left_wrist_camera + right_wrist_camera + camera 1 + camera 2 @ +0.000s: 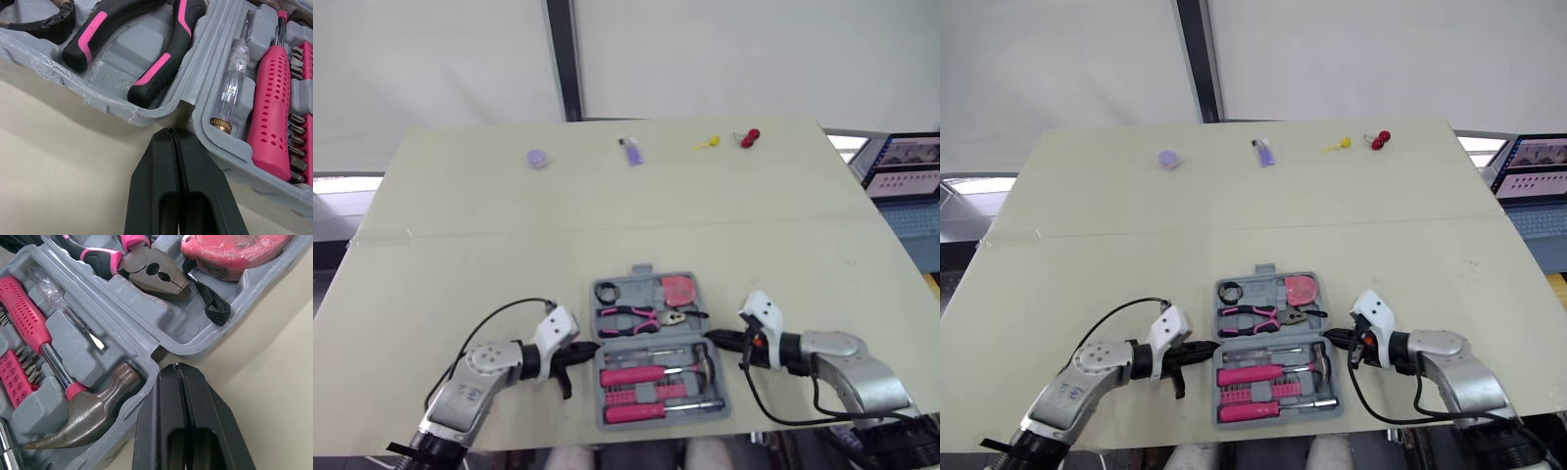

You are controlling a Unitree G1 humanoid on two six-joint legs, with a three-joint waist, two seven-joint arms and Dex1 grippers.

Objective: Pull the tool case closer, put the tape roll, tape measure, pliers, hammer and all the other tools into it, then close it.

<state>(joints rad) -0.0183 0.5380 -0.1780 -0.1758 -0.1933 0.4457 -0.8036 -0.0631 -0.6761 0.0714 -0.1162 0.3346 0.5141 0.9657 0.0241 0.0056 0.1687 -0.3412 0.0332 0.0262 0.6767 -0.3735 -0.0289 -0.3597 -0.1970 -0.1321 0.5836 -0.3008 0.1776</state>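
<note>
Tool case (656, 406) lies open on the counter (460, 255) close to you, pliers (628, 318) and hammer (705, 364) seated. Your left fingers (156, 186) and right fingers (161, 421) are pressed together (holding nothing), one pair at each hinge end, likely pulling it closer.

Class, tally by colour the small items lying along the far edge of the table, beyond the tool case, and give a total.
Purple: 2 (round piece, oblong piece)
Yellow: 1 (yellow piece)
Red: 1 (red piece)
Total: 4
</note>
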